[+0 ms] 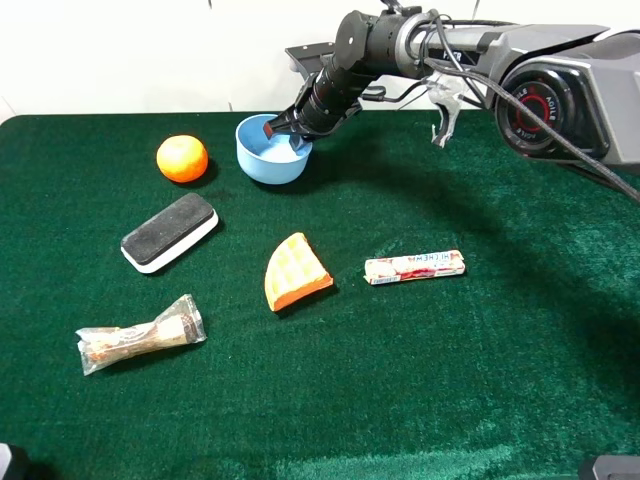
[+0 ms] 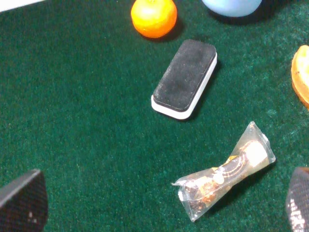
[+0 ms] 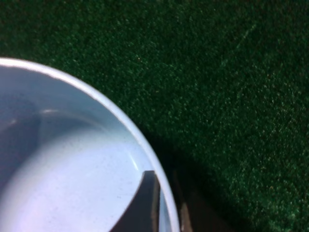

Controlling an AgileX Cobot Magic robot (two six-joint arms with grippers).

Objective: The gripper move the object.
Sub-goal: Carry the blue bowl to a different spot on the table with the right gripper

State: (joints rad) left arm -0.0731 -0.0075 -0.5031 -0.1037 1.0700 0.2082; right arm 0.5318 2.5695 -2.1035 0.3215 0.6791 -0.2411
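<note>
The light blue bowl (image 1: 272, 150) stands on the green cloth at the back, right of the orange fruit (image 1: 182, 158). My right gripper (image 1: 287, 127) reaches down over the bowl's right rim. In the right wrist view the right gripper (image 3: 168, 205) has one dark finger (image 3: 145, 203) inside the bowl (image 3: 72, 169) and the other just outside, both close against the rim. The bowl's edge also shows in the left wrist view (image 2: 231, 6). My left gripper (image 2: 164, 205) is open and empty, hovering above the front left of the cloth.
A black-and-white eraser (image 1: 170, 232) lies in front of the orange. An orange waffle wedge (image 1: 295, 272) and a candy pack (image 1: 414, 266) lie mid-table. A clear-wrapped snack (image 1: 140, 335) lies front left. The white wall runs behind the table's back edge.
</note>
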